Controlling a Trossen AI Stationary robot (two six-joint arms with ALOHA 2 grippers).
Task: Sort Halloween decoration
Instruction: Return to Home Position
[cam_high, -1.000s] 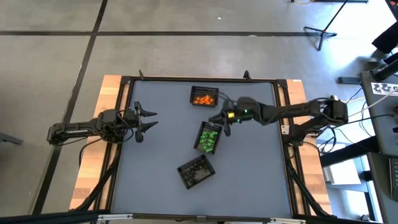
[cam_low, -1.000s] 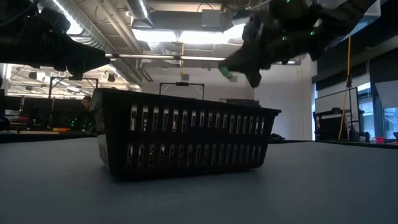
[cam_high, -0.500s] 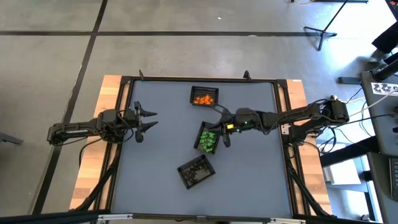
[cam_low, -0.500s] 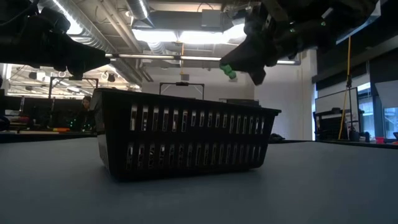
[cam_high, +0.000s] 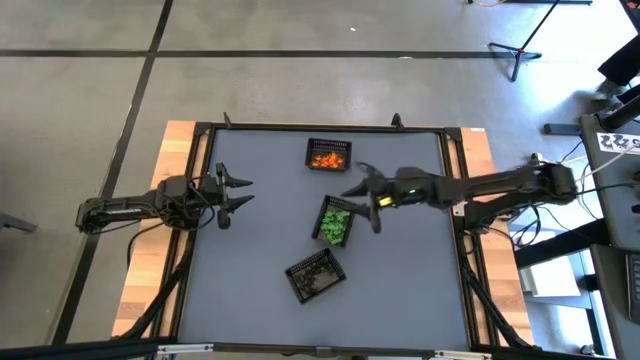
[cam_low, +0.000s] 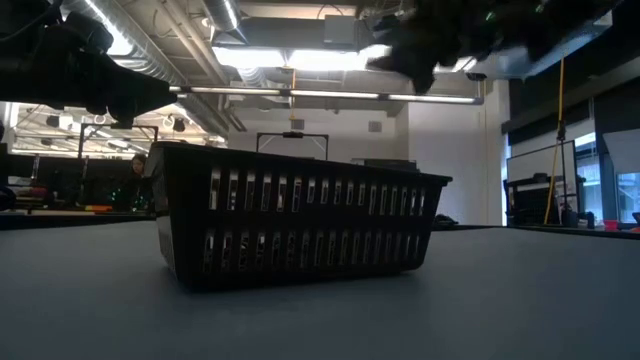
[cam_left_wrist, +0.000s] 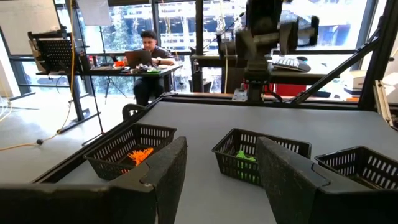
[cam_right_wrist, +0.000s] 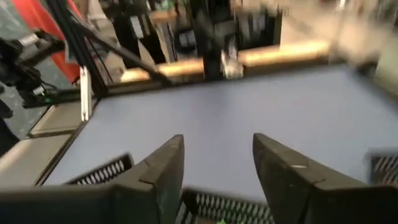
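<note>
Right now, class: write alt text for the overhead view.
Three black mesh baskets sit on a grey table: the far basket holds orange trinkets, the middle basket green trinkets, the near basket looks dark inside. The right end effector hangs open beside the middle basket; the left end effector waits open near the table's left edge.

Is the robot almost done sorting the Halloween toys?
Looks nearly done. Orange trinkets sit in the top basket, green trinkets in the middle basket; none left loose on the table. The right gripper hangs open and empty; the left gripper waits at the left edge.
</note>
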